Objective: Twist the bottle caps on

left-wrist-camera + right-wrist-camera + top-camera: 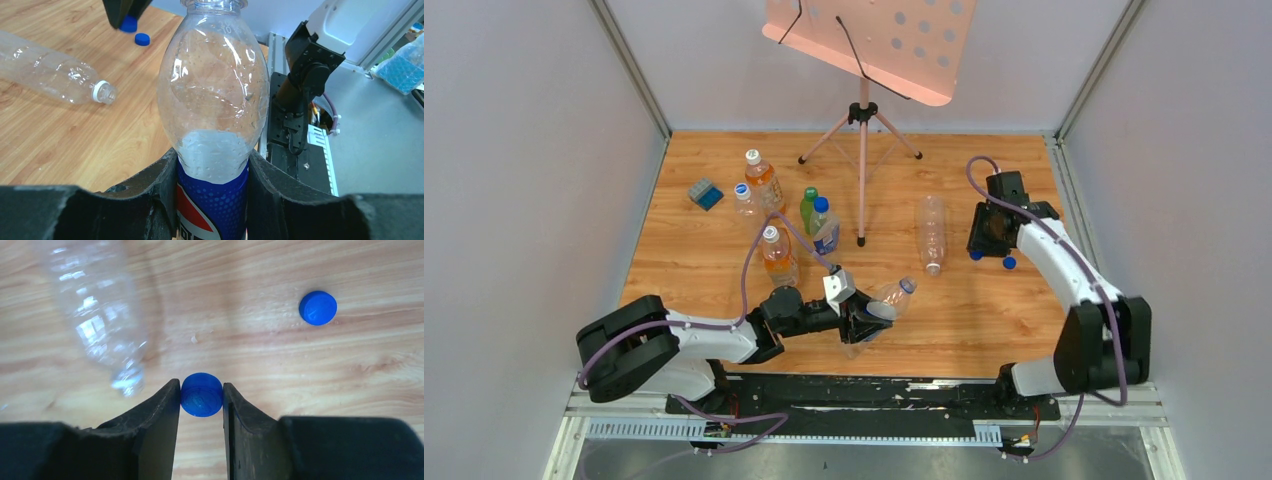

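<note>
My left gripper is shut on a clear Pepsi bottle with a blue label, held tilted above the near table. In the left wrist view the fingers clamp the bottle at its label; its mouth is cut off by the top edge. My right gripper is raised above the table, its jaws closed on a blue cap from both sides. A second blue cap lies loose nearby; it also shows in the top view. An uncapped clear bottle lies on its side to the left of the right gripper.
Several capped bottles stand at the back left, with a blue-grey block beside them. A pink music stand on a tripod stands at the back centre. Grey walls close in both sides.
</note>
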You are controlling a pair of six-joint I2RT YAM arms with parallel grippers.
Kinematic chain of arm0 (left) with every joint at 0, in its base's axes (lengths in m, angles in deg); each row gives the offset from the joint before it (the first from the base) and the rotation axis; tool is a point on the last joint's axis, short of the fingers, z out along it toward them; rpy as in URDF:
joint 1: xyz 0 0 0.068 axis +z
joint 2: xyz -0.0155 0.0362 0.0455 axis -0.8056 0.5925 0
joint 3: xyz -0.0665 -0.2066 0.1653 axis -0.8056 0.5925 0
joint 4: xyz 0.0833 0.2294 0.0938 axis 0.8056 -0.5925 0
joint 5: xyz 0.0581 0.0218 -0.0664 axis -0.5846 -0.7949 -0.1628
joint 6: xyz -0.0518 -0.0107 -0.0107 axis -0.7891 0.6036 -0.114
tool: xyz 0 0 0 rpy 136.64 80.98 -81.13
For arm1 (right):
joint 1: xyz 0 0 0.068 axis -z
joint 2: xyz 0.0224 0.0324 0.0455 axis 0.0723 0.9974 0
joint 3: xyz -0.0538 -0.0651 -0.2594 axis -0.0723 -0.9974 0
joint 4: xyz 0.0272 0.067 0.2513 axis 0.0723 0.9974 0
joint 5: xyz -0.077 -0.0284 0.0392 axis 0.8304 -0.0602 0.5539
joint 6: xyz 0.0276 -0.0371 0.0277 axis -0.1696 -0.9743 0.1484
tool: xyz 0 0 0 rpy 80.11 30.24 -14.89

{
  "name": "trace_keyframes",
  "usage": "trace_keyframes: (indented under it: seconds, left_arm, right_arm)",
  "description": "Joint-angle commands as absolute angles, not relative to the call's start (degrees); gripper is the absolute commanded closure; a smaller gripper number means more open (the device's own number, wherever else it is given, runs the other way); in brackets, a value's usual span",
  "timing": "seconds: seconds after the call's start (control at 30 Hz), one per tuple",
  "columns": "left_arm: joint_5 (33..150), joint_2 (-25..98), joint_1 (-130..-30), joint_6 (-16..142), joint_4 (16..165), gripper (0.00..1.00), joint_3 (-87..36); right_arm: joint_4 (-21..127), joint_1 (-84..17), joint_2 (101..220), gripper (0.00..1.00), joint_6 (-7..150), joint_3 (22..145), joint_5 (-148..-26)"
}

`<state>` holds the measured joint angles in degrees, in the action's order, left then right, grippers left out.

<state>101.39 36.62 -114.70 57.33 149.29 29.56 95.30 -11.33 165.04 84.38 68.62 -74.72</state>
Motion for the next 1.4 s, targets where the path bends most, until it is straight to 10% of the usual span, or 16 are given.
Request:
trace_keyframes:
  seconds: [0.0,0.5,1.37]
  left_arm:
    - [101.05,34.63,-114.6,59.54,149.99,0.73,28.96]
    - [106.22,37.11,-114.63,71.17,158.54,0.74,28.5]
    - [105.84,32.93,-114.65,69.85,152.84,0.78,26.67]
  right_arm:
    - [102.22,-14.69,153.17,0.86,80.19,72.12,-79.84]
    - [114.04,-21.32,137.68,0.98,60.26,85.62,-118.29]
    - [120.25,-39.37,145.03,0.97,51.94,86.83,-123.68]
